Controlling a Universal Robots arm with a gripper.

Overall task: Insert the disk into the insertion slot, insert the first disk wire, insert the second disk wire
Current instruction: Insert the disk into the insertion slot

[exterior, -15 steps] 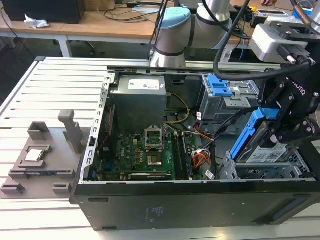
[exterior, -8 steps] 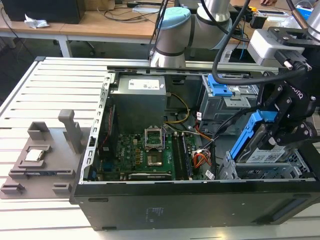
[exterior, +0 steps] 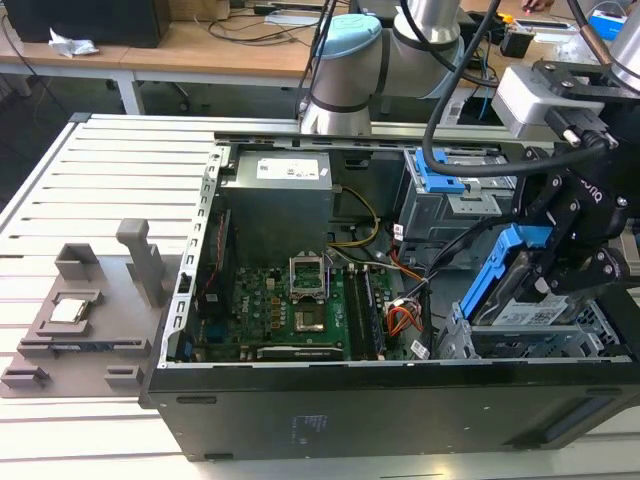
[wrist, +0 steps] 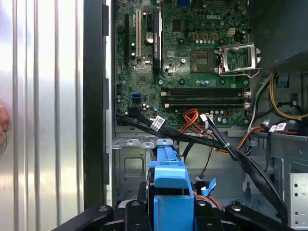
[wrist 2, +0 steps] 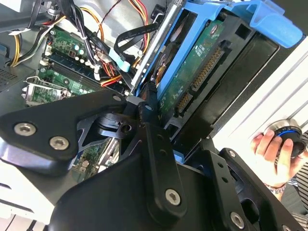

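From the motherboard (exterior: 290,300) on the exterior view's left we pass the orange wires (exterior: 400,320) to the disk (exterior: 520,305), tilted at the mouth of the insertion slot (exterior: 585,345) and not yet seated. The gripper (exterior: 565,275) has its fingers (wrist 2: 156,144) clamped on the disk's blue carrier (exterior: 510,245). We judge the insertion wants the carrier levelled square to the slot and kept clear of those wires.

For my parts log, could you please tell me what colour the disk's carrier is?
The disk's carrier is bright blue, clearest in the first wrist view.
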